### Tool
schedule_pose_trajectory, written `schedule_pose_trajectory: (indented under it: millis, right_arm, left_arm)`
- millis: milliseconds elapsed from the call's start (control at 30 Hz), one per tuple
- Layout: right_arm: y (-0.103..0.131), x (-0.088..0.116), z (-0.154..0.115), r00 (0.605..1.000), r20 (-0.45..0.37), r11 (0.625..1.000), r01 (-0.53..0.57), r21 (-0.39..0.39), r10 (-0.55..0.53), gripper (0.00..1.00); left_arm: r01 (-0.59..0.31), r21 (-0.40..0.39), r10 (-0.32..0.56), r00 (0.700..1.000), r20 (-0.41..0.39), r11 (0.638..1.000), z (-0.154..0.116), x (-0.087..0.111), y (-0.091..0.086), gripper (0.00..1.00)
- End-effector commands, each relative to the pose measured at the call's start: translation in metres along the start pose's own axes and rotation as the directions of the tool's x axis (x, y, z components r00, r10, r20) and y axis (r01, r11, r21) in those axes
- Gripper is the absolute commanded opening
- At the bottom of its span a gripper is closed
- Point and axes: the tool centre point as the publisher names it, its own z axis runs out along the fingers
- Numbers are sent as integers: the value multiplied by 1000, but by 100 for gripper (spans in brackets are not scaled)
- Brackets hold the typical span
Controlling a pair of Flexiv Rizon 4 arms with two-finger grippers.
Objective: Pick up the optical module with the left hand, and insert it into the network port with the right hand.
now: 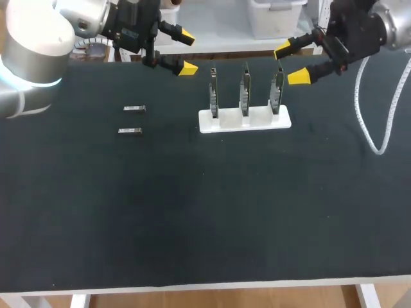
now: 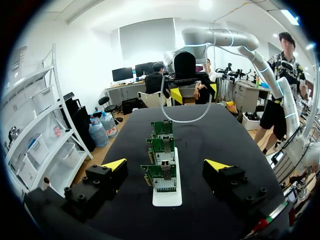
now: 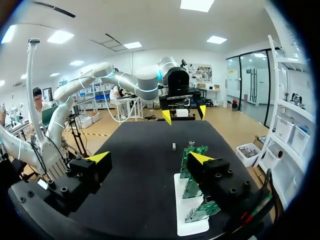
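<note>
An upper module [image 1: 134, 109] and a lower module [image 1: 130, 131], slim metal bars, lie untouched left of centre on the matte black table [image 1: 192, 212]. Pick-up is judged not begun: the left gripper [image 1: 187, 51], spread and empty, must be lowered there. The right gripper [image 1: 289, 63] is seen open beside upright green boards [image 1: 244, 90], whose ports are perhaps too small to be made out.

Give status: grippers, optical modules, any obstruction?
Left gripper, right gripper open, empty, above far edge of table. Two optical modules lie untouched on it. Network cards upright in white stand; nothing between left gripper and modules.
</note>
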Motion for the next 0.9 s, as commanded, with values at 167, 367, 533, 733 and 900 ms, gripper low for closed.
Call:
schedule_pose_trajectory:
  millis: [167, 367, 533, 733, 900]
  right_arm:
    - [7, -1, 1, 1000, -5, 958, 2, 286, -1, 100]
    - [7, -1, 1, 1000, -5, 958, 2, 286, -1, 100]
    - [-17, 10, -19, 992, -121, 974, -19, 226, 48, 100]
    - [-40, 1, -37, 987, -156, 977, 5, 215, 30, 100]
    - [-59, -5, -35, 990, -143, 987, 24, 160, -1, 100]
  left_arm:
    - [1, -4, -1, 1000, -2, 1000, 0, 0, -1, 100]
    - [1, -4, -1, 1000, -2, 1000, 0, 0, -1, 100]
    - [1, -4, -1, 1000, -2, 1000, 0, 0, -1, 100]
    - [1, -4, -1, 1000, -2, 1000, 0, 0, -1, 100]
    - [1, -4, -1, 1000, -2, 1000, 0, 0, -1, 100]
